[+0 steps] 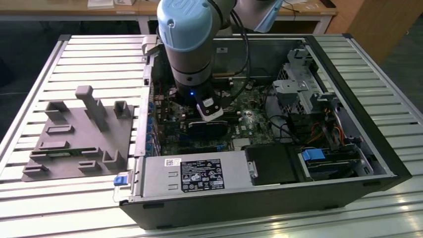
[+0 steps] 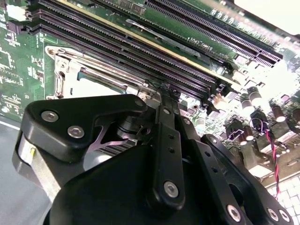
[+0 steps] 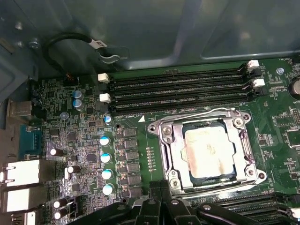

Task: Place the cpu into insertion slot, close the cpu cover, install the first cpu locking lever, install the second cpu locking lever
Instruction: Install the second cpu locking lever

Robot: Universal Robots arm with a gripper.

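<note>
In the first wrist view the cpu, a square chip with a dull silvery top, lies flat in the insertion slot on the green motherboard. The cpu cover, a shiny metal frame, is folded down around it, with thin lever rods along its edges. My gripper hovers just off the socket's corner, and its black fingers look pressed together with nothing between them. The second wrist view shows the gripper at the cover's corner. In the exterior view the gripper reaches down into the open computer case.
Long black memory slots run beside the socket. Blue-topped capacitors and rear ports line another side. A black cable loops along the case wall. A power supply and drive bays crowd the case. A grey fixture sits outside.
</note>
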